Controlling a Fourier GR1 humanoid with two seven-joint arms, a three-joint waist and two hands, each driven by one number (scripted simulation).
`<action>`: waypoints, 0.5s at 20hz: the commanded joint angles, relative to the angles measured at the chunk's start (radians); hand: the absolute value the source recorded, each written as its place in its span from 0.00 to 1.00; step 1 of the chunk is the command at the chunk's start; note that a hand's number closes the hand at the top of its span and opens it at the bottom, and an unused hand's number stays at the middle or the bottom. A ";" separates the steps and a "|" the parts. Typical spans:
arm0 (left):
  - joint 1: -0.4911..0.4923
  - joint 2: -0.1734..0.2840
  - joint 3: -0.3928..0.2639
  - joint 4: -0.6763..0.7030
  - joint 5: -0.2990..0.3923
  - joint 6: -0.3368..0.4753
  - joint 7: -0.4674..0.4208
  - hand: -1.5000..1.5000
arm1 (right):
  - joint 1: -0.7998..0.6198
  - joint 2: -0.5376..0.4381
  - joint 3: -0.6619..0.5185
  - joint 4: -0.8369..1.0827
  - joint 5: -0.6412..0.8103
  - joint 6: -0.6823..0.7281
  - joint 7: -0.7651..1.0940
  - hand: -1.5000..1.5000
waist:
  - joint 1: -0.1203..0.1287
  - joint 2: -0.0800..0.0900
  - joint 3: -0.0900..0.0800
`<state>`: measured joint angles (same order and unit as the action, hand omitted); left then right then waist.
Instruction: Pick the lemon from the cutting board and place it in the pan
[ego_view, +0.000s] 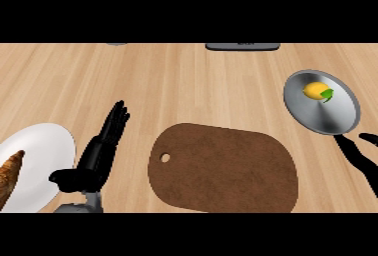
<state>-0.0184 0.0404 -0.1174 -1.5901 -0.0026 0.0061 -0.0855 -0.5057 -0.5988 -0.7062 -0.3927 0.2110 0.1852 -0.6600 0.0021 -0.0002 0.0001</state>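
Observation:
The yellow lemon (316, 90) with a green leaf lies inside the round grey pan (332, 120) at the right of the counter, in the pan's far half. The pan's black handle (358, 160) runs toward the lower right edge. The brown cutting board (229, 170) sits in the middle with nothing on it. My left hand (103, 145) rests left of the board, open, fingers straight and pointing away. Only a small black part of my right hand (370, 138) shows at the right edge, just below the pan and apart from the lemon.
A white plate (44, 160) with a brown croissant (9, 175) sits at the lower left, beside my left hand. A dark grey object (242, 46) lies at the counter's far edge.

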 joint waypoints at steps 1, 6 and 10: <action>0.012 -0.018 -0.025 -0.049 -0.014 0.011 0.048 0.50 | 0.086 0.019 0.038 -0.060 -0.031 0.004 -0.044 0.00 | 0.000 0.000 0.000; -0.008 -0.037 -0.018 0.058 -0.047 0.022 -0.057 0.50 | 0.184 0.064 0.084 -0.185 -0.067 0.015 -0.014 0.00 | -0.005 0.000 0.000; 0.029 0.013 0.038 -0.043 0.017 -0.026 0.011 0.50 | 0.261 0.068 0.111 -0.313 -0.106 0.017 0.045 0.00 | -0.004 -0.002 -0.001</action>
<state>-0.0199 0.0363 -0.1024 -1.5915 -0.0123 0.0016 -0.0883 -0.3207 -0.5468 -0.6202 -0.6108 0.1283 0.2064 -0.6312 -0.0015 -0.0011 -0.0003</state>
